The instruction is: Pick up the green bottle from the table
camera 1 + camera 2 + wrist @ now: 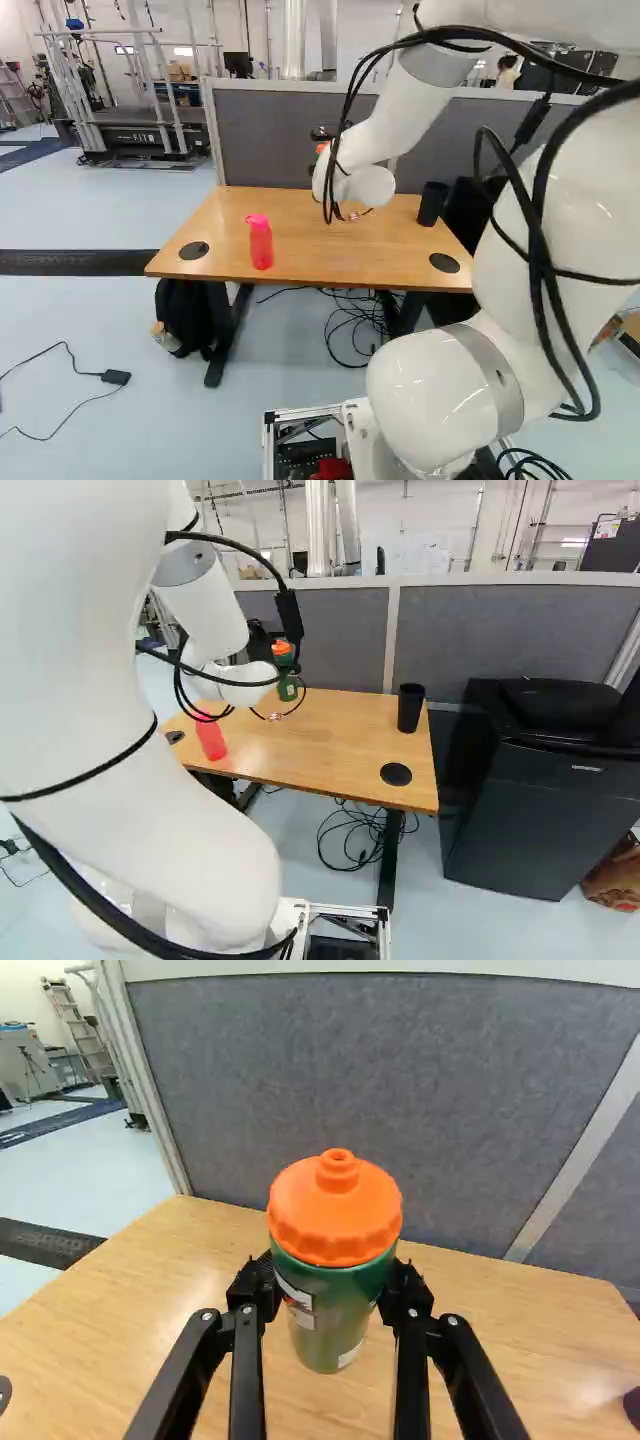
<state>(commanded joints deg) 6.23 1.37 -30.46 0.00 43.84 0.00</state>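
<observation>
The base joint of the white arm (445, 400) is seen at the lower right of the left base view, from which the arm is extended over the wooden table (330, 740). Left of centre in the left base view, near the table's near edge, a pink bottle (261, 243) is shown upright; it is not the object sought and should be kept clear of the return path. A black cup (411, 708) is placed right of centre in the right base view.

Farther off, toward the table's far side, the green bottle (334, 1310) is found upright between the two fingers (248, 1350) of the gripper (330, 1285). These are parted by about the bottle's width and appear to be pressed on its opposite sides, just under the orange cap (337, 1210). Whether the base is in contact with the tabletop cannot be determined.

The step in hand is judged to be the securing and raising of the bottle. As the hold is high on the body, a swing of the lower end is to be guarded against: pressure should be kept firm and even, and the lift made slowly and straight up. Forward drift is best avoided, since the grey partition (400, 1090) is stood close behind. Sideways travel should be deferred until ample clearance is gained.
</observation>
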